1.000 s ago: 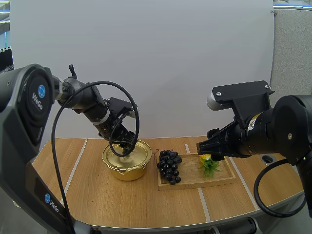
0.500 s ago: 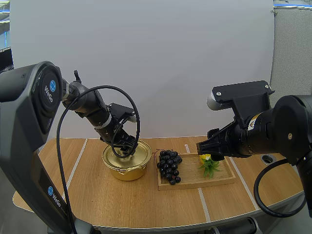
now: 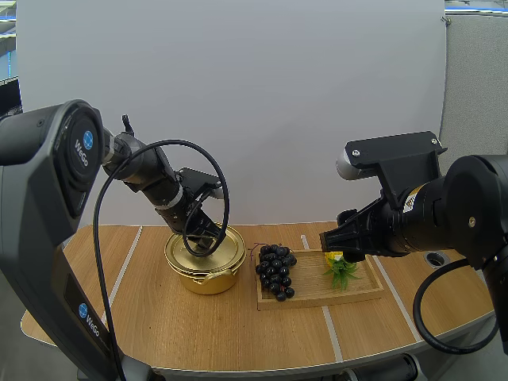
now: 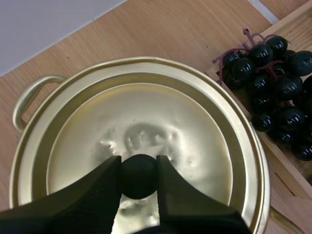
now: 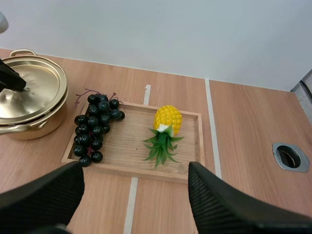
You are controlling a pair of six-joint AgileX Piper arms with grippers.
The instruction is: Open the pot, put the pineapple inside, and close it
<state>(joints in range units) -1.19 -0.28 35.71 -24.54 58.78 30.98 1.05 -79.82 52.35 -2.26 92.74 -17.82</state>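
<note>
Tips of left gripper (image 4: 139,168) are pinching the lid knob (image 4: 139,183); right gripper (image 5: 134,195) is hanging spread wide, pineapple (image 5: 167,119) ahead between its fingers.

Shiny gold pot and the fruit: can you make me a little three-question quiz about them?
1. True or false: the left tool pinches the round black knob of the shiny gold metal lid.
2. On the flat wooden tray, which lies nearer the gold metal pot: A, the dark purple grape bunch, or B, the small yellow pineapple?
3. Fill in: the right tool is ___.
Key: 1 true; 2 A; 3 open.
</note>
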